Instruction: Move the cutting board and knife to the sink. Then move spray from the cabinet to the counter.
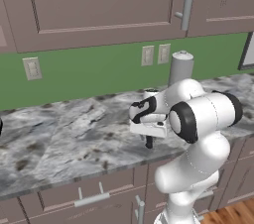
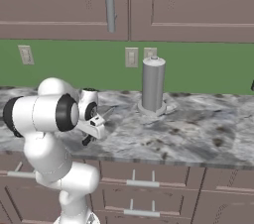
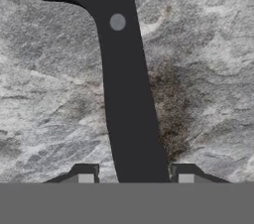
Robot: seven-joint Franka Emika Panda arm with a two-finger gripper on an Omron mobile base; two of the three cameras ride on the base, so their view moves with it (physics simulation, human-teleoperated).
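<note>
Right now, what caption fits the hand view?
Jaws straddle the black handle of the knife lying on the marbled counter.

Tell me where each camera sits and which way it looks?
Left base view: behind the arm's left, facing the counter; arm lower right.
Right base view: behind its right, same counter and grey canister; arm lower left.
Hand view: on the hand, looking down at the knife between the gripper jaws.
Both base views share the canister.

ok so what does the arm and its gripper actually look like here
The arm is glossy white with rounded, tube-like links and black bands at its joints. The hand is a white block with a dark collar behind it. The gripper has two small dark fingers with light grey square pads at the tips. No cables or markings are visible.
</note>
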